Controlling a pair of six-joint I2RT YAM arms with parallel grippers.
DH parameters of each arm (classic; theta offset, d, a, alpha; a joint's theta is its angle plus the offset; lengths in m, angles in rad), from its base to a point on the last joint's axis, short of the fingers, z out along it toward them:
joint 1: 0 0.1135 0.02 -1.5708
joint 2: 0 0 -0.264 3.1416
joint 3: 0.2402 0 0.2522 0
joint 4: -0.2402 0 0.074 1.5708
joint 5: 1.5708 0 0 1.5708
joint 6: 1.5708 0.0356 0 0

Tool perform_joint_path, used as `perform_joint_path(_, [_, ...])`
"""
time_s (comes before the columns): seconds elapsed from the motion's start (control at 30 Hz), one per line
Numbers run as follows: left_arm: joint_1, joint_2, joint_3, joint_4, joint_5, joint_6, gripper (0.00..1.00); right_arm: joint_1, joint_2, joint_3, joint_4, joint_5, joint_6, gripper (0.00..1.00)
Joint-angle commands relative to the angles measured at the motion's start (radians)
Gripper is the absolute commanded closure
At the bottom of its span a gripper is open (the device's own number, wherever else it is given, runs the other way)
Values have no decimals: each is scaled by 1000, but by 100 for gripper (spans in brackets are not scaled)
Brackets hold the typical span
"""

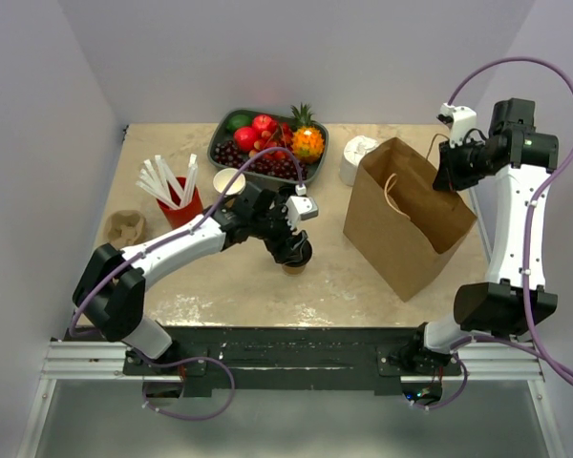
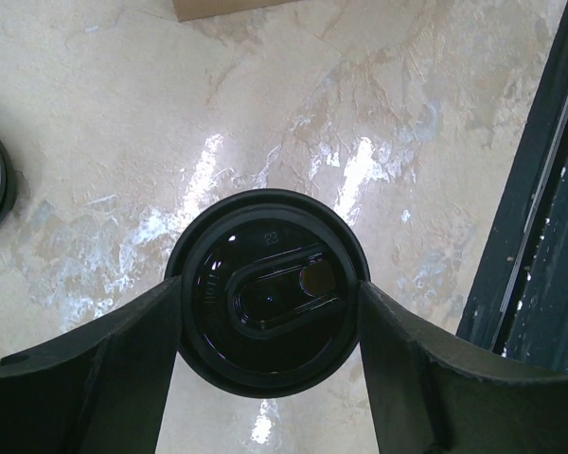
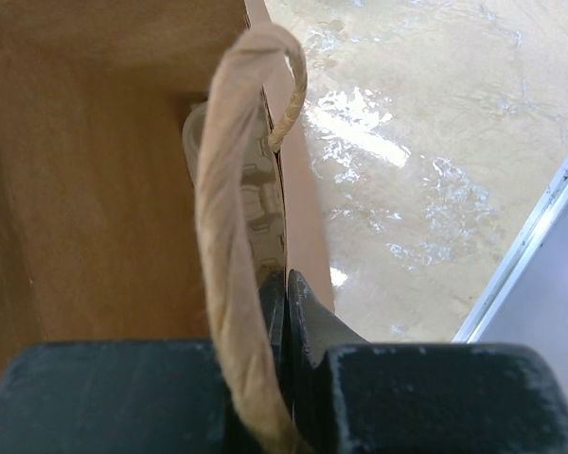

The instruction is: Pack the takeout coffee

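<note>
Two claws, both busy. The left claw [image 2: 270, 295] is clamped on the coffee [image 2: 267, 301], with a finger [image 2: 123, 369] pressed against each side at the black lid, so that's a grip. The coffee is left of the bag [image 1: 406, 224], near it but not touching. I can't tell if it's resting on the table [image 1: 229, 286] or lifted a hair. The right claw [image 1: 451, 177] is closed tight on the bag's rim at its right side, pinching the paper, with the twisted handle [image 3: 229, 189] draped right beside its fingers. The bag stands upright with its mouth open. Further left of the bag are a red cup [image 1: 180, 200] with straws, a lidless cup [image 1: 229, 181] and a fruit tray [image 1: 215, 153].
</note>
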State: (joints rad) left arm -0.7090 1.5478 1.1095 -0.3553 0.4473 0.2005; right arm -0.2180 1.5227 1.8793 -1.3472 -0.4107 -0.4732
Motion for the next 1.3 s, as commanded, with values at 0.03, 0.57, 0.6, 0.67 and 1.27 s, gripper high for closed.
perform_joint_path(0.03, [-18, -43, -5, 53, -34, -29, 39, -1, -39, 21, -43, -22, 1, 100])
perform_joint_path(0.57, [-49, 47, 162, -230, -180, -136, 16, -1, -42, 18, -47, -30, -4, 100])
perform_joint_path(0.6, [-49, 58, 174, -247, -179, -141, 16, -1, -44, 18, -46, -30, -4, 100])
perform_joint_path(0.67, [-49, 67, 200, -286, -174, -148, 16, -1, -45, 17, -47, -30, -5, 100])
perform_joint_path(1.27, [-63, 118, 240, -326, -127, -240, 14, -1, -62, -2, -44, -27, -4, 100])
